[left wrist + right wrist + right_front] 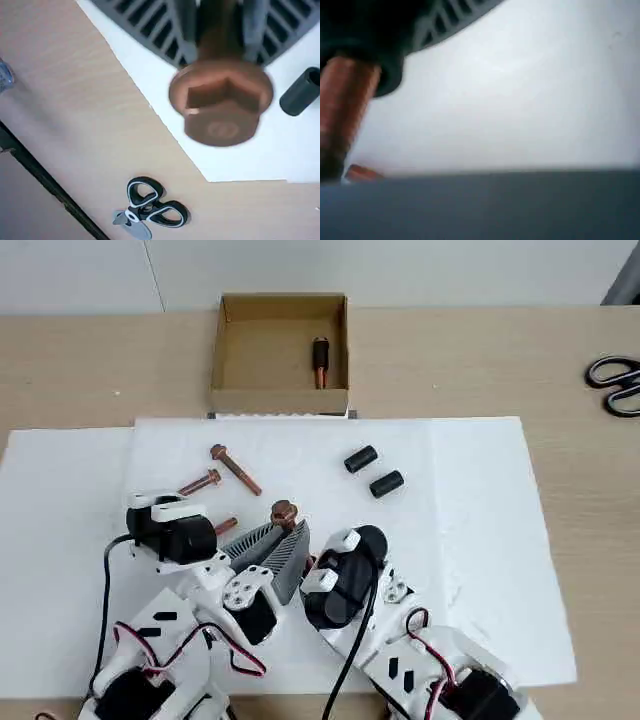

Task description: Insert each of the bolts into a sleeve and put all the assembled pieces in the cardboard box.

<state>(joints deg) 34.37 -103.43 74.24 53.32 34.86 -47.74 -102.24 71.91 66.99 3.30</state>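
Wood table [480,350] carries a white paper [480,540]. Cardboard box [228,350] sits at the paper's far edge, and one assembled piece [320,362] lies inside, by the wall on the scissors' side. Left arm [170,535] and right arm [340,585] stand side by side at the near edge. Scissors [615,385] lie on bare table, well apart from the rest. Two black sleeves [361,459] [386,483] lie on the paper, near each other. Left gripper [284,530] is clamped on the shank of a bolt [284,512], hex head towards its wrist camera. Loose bolts [235,469] [200,481] lie close together beyond the left arm; a third [225,526] is partly hidden by it. Right gripper [485,205]: open or closed, cannot tell. A copper shank [345,110] shows beside a dark blurred shape.
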